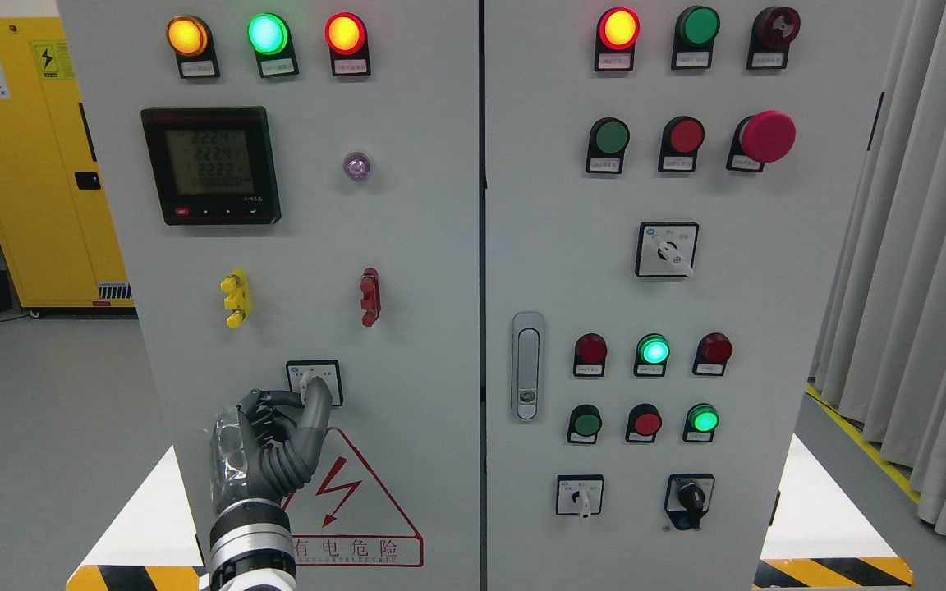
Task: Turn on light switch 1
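The light switch is a small rotary selector on a white square plate, low on the left door of the grey electrical cabinet. My left hand rises from the bottom edge and reaches the switch. Its thumb and forefinger are pinched around the white knob and hide most of it. The remaining dark fingers curl below the plate. My right hand does not show.
Above the switch are yellow and red terminals, a digital meter and lit lamps. A warning triangle sits beside my wrist. The right door carries a latch handle, buttons and selectors. A yellow cabinet stands left, curtains right.
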Robot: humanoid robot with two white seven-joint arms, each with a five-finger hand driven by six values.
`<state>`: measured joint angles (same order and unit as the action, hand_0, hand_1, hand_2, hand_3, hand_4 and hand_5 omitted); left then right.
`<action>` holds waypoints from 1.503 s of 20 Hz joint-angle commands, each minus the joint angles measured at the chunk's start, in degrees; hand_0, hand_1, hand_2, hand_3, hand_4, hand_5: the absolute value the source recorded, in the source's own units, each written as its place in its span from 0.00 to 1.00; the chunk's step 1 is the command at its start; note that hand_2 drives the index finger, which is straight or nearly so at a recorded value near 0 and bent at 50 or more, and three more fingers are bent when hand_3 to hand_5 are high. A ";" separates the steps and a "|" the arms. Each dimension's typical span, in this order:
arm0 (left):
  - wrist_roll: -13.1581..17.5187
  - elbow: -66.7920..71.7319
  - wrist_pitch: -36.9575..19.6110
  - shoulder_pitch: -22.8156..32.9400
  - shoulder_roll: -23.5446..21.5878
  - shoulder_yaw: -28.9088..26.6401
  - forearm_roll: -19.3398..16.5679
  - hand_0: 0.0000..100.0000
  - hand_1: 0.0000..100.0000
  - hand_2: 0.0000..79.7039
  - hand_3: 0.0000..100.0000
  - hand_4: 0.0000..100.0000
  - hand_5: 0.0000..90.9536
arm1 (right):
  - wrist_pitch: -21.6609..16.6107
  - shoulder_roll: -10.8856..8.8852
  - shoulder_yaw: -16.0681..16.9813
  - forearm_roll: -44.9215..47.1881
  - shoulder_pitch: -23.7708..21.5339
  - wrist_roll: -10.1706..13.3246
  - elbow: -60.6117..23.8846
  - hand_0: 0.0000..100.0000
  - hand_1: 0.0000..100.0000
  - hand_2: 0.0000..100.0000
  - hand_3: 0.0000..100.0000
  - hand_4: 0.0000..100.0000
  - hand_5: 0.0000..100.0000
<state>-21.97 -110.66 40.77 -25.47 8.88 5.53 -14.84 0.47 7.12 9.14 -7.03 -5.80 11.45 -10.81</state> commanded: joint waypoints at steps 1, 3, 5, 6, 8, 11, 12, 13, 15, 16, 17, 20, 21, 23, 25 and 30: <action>-0.09 0.01 0.10 -0.02 0.00 0.01 0.08 0.47 0.53 0.75 0.97 0.91 0.94 | -0.03 0.00 0.00 0.00 0.00 -0.03 0.00 0.00 0.50 0.04 0.00 0.00 0.00; -0.09 0.01 0.10 -0.02 0.00 0.01 0.17 0.48 0.53 0.75 0.97 0.91 0.94 | -0.03 0.00 0.00 0.00 0.00 -0.03 0.00 0.00 0.50 0.04 0.00 0.00 0.00; -0.09 0.01 0.10 0.07 0.00 0.01 0.08 0.49 0.53 0.75 0.97 0.91 0.94 | -0.03 0.00 0.00 0.00 0.00 -0.03 0.00 0.00 0.50 0.04 0.00 0.00 0.00; -0.09 0.01 0.10 0.07 0.00 0.01 0.17 0.50 0.52 0.75 0.97 0.91 0.94 | -0.03 0.00 0.00 0.00 0.00 -0.03 0.00 0.00 0.50 0.04 0.00 0.00 0.00; -0.09 0.01 0.10 0.07 0.00 0.01 0.08 0.51 0.52 0.75 0.97 0.91 0.94 | -0.03 0.00 0.00 0.00 0.00 0.06 0.00 0.00 0.50 0.04 0.00 0.00 0.00; -0.09 0.01 0.27 -0.02 0.09 0.01 0.17 0.52 0.52 0.75 0.97 0.91 0.94 | -0.03 0.00 0.00 0.00 0.00 -0.03 0.00 0.00 0.50 0.04 0.00 0.00 0.00; -0.09 0.01 0.45 0.07 0.00 0.01 0.17 0.52 0.52 0.75 0.98 0.91 0.94 | -0.03 0.00 0.00 0.00 0.00 -0.03 0.00 0.00 0.50 0.04 0.00 0.00 0.00; -0.09 0.01 0.45 0.07 0.00 0.01 0.17 0.53 0.51 0.75 0.98 0.91 0.94 | -0.03 0.00 0.00 0.00 0.00 -0.03 0.00 0.00 0.50 0.04 0.00 0.00 0.00; -0.09 0.01 0.54 0.07 0.00 0.01 0.17 0.53 0.51 0.75 0.98 0.91 0.94 | -0.03 0.00 0.00 0.00 0.00 -0.03 0.00 0.00 0.50 0.04 0.00 0.00 0.00; -0.09 0.01 0.54 0.07 0.00 0.01 0.25 0.54 0.51 0.75 0.98 0.91 0.94 | -0.03 0.00 0.00 0.00 0.00 -0.03 0.00 0.00 0.50 0.04 0.00 0.00 0.00; -0.09 0.01 0.54 0.07 0.00 0.01 0.25 0.54 0.51 0.75 0.98 0.91 0.94 | -0.03 0.00 0.00 0.00 0.00 -0.03 0.00 0.00 0.50 0.04 0.00 0.00 0.00; -0.09 0.01 0.54 0.07 0.00 0.01 0.25 0.55 0.50 0.75 0.98 0.91 0.94 | -0.03 0.00 0.00 0.00 0.00 -0.03 0.00 0.00 0.50 0.04 0.00 0.00 0.00; -0.09 0.01 0.62 0.07 0.00 0.01 0.25 0.55 0.50 0.75 0.98 0.91 0.94 | -0.03 0.00 0.00 0.00 0.00 -0.03 0.00 0.00 0.50 0.04 0.00 0.00 0.00; -0.09 0.01 0.97 0.07 0.09 0.01 0.25 0.56 0.49 0.75 0.98 0.91 0.94 | -0.03 0.00 0.00 0.00 0.00 0.06 0.00 0.00 0.50 0.04 0.00 0.00 0.00; -0.09 0.01 1.33 0.07 0.00 0.10 0.34 0.56 0.49 0.76 0.98 0.91 0.94 | -0.03 0.00 0.00 0.00 0.00 0.06 0.00 0.00 0.50 0.04 0.00 0.00 0.00; -0.09 0.01 1.33 0.07 0.00 0.10 0.34 0.57 0.48 0.77 0.99 0.92 0.94 | -0.03 0.00 0.00 0.00 0.00 0.06 0.00 0.00 0.50 0.04 0.00 0.00 0.00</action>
<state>-22.06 -110.66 41.99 -25.41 8.90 5.58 -14.54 0.47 7.12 9.14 -7.03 -5.80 11.40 -10.81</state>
